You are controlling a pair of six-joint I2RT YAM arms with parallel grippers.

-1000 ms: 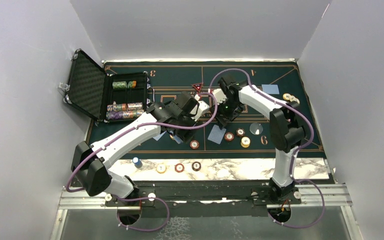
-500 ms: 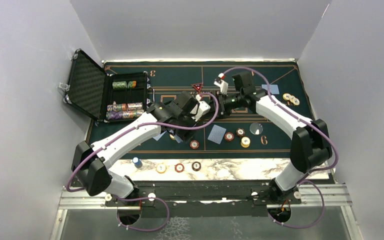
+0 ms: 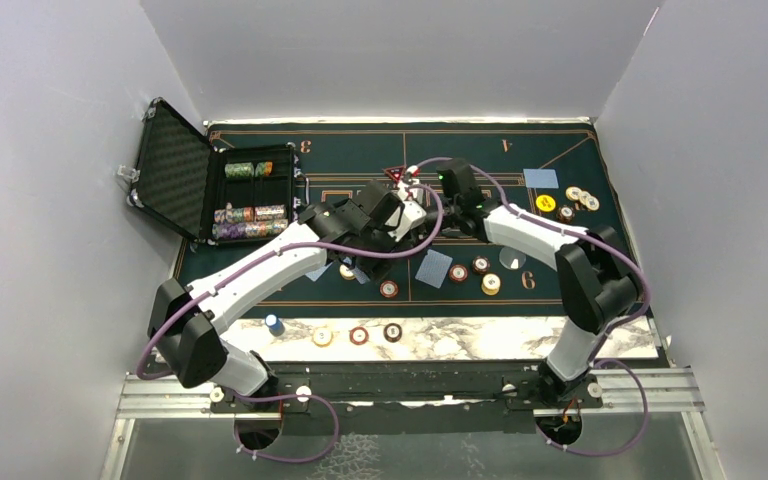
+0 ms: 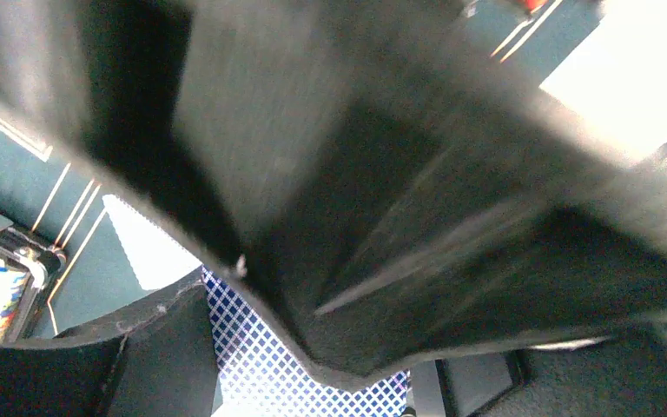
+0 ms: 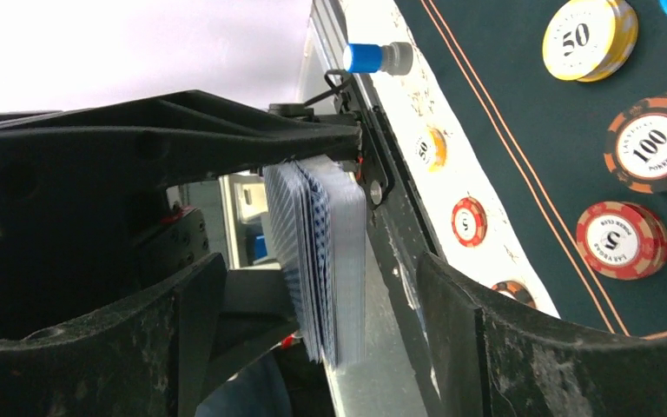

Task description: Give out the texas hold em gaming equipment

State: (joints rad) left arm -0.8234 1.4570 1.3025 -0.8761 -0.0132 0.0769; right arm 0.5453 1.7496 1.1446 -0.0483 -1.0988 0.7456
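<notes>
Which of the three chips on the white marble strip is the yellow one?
The left chip, next to the blue cap. The middle chip is red and the right chip is dark brown.

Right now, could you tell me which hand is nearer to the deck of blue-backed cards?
Left. The left hand holds the deck of blue-backed cards; the right hand is open, its fingers flanking it without touching.

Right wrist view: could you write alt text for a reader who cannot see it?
A deck of blue-backed cards stands edge-on in mid-air between the fingers of the open right claw, touching neither. To the right, a yellow 50 chip, a 100 chip and a red 5 chip lie on green felt.
</notes>
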